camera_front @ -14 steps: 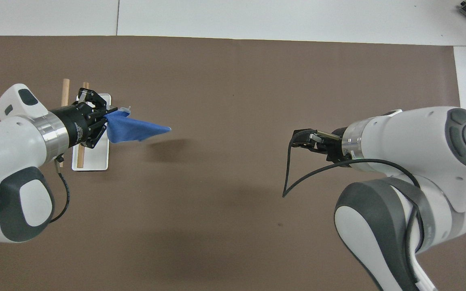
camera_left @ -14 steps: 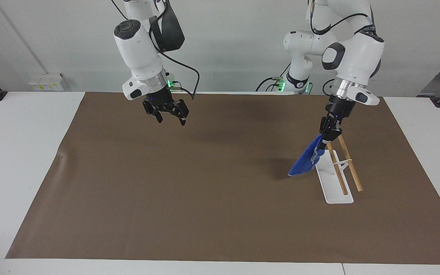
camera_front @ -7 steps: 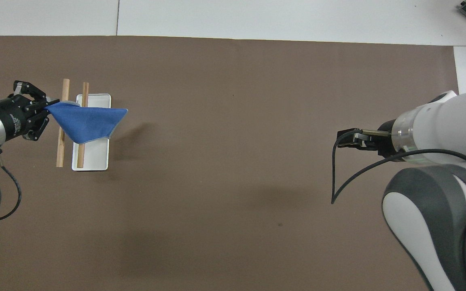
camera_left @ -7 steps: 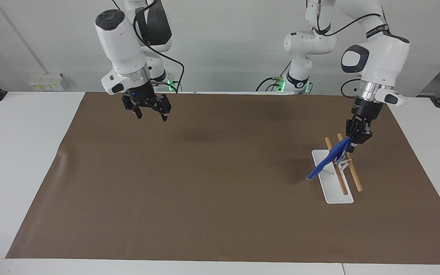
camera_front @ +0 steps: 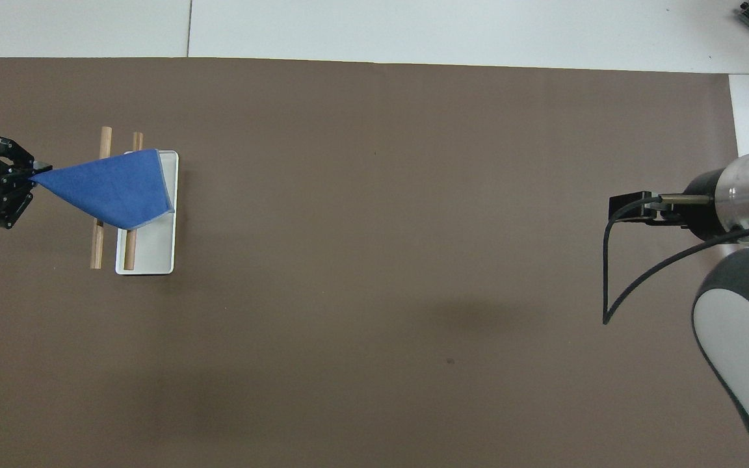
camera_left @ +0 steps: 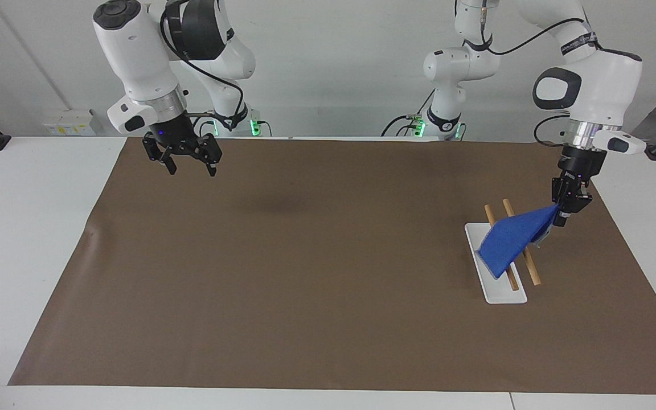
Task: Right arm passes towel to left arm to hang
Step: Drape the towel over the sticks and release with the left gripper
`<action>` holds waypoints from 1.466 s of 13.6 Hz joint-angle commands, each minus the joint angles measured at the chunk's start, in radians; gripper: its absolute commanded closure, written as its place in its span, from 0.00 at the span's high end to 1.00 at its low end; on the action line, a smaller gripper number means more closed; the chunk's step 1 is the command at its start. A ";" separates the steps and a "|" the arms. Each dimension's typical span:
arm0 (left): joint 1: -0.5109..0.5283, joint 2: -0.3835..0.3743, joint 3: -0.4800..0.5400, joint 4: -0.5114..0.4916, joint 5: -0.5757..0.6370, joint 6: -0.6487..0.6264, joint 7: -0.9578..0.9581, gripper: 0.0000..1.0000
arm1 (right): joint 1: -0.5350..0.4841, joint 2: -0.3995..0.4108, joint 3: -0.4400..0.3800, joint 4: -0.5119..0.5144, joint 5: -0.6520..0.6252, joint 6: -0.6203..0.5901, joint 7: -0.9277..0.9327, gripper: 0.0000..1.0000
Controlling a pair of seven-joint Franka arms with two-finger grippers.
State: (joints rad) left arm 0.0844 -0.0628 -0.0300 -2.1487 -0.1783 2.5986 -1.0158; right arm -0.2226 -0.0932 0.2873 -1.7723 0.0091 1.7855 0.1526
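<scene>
A: Facing view. Report the left pincer (camera_left: 566, 215).

B: It is clamped on one corner of the towel (camera_left: 513, 241), up in the air over the brown mat (camera_left: 305, 273) at the left arm's end of the surface (camera_left: 20, 239), just beside the rack (camera_left: 496, 267). The left arm (camera_left: 590, 97) descends to it from above.

A: Towel position?

B: It slopes down from the held corner across both wooden rods (camera_left: 507, 273) of the rack. Its lower end lies over the white base. Whether the cloth rests on the rods cannot be told.

A: Right pincer (camera_left: 189, 165)?

B: Fingers spread wide, nothing between them. It hangs over the mat's edge at the right arm's end. The right arm (camera_left: 140, 62) is drawing back.

A: Overhead view. Confirm.

B: The left pincer (camera_front: 26, 177) sits at the frame edge, closed on the towel's (camera_front: 111, 190) corner. The cloth fans out into a triangle covering the middle of both rods (camera_front: 97, 240) and part of the rack's (camera_front: 153, 250) base. The right pincer (camera_front: 628, 209) is over the mat (camera_front: 381, 260) at the right arm's end, well apart from the towel; its body is plainly visible.
</scene>
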 commanded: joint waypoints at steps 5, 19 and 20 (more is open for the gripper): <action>0.109 0.093 -0.002 0.118 0.020 -0.021 0.128 0.00 | 0.198 0.030 -0.224 0.114 -0.034 -0.120 -0.025 1.00; 0.095 0.201 -0.005 0.159 0.020 0.027 0.118 0.00 | 0.200 0.073 -0.226 0.157 -0.028 -0.133 0.073 1.00; 0.094 0.202 -0.007 0.158 0.019 0.029 0.117 0.00 | 0.201 0.072 -0.226 0.148 -0.021 -0.130 0.084 1.00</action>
State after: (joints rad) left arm 0.1881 0.1419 -0.0411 -1.9783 -0.1757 2.6011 -0.8889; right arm -0.0302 -0.0463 0.0642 -1.6525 0.0012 1.6825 0.1993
